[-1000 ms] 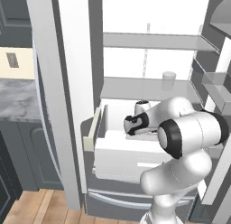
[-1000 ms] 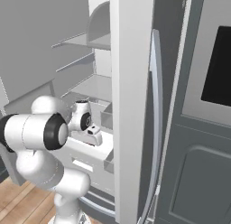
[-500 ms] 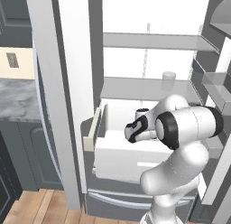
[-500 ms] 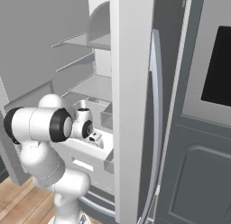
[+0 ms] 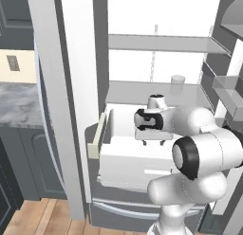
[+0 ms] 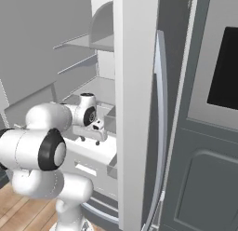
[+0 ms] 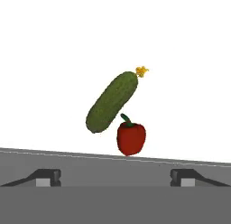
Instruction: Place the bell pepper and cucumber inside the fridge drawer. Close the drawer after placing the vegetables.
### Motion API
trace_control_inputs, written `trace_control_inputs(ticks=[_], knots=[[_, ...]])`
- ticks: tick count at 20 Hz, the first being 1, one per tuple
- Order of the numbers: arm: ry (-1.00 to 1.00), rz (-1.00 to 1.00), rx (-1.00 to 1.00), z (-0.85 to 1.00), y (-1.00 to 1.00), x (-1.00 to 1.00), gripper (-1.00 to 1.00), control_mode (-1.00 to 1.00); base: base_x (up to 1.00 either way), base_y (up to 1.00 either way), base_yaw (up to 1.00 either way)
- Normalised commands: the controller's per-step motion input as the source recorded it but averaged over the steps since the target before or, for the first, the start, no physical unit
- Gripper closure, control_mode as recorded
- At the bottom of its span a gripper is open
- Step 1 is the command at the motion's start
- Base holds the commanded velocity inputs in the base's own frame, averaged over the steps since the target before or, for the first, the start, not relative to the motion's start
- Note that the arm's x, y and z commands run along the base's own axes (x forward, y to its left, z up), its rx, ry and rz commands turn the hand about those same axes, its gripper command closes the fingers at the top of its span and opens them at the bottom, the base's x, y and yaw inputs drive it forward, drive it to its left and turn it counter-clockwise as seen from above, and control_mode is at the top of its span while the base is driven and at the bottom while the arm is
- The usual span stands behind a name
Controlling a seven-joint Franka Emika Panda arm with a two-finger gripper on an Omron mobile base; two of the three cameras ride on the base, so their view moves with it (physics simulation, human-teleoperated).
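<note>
Hand (image 5: pixel 154 143) hangs above the open fridge drawer (image 5: pixel 124 159), pointing down into it; fingers (image 7: pixel 44 175) spread wide apart, holding nothing, touching nothing. In the hand view, on the drawer's white floor: cucumber (image 7: pixel 112 101) lying slantwise, yellow blossom end away from the hand; bell pepper (image 7: pixel 131 137) just beside its lower end, touching or nearly so, nearer the hand. Drawer stands pulled out from the fridge, cream side edge (image 5: pixel 98 135) showing. A pale cup (image 5: pixel 177 82) stands on the shelf above the drawer.
</note>
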Motion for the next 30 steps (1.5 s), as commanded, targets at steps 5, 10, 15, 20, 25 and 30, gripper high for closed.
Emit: trace_control_inputs(ticks=[5,10,15,20,25,30], knots=[[-0.26,0.00,0.00,1.00,0.19,-0.41,-1.00,-1.00,0.00,0.00,0.00],[-0.28,0.00,-0.02,0.78,0.51,-0.83,-1.00,-1.00,0.00,0.00,0.00],[-0.22,0.04,-0.13,0.28,0.80,-0.99,-1.00,-1.00,0.00,0.00,0.00],[-0.09,0.13,-0.16,-0.03,0.57,-0.61,-1.00,-1.00,0.00,0.00,0.00],[0.04,0.11,-0.10,-0.48,0.30,0.29,-1.00,-1.00,0.00,0.00,0.00],[0.09,0.07,-0.03,-0.37,-0.04,0.39,-1.00,-1.00,0.00,0.00,0.00]])
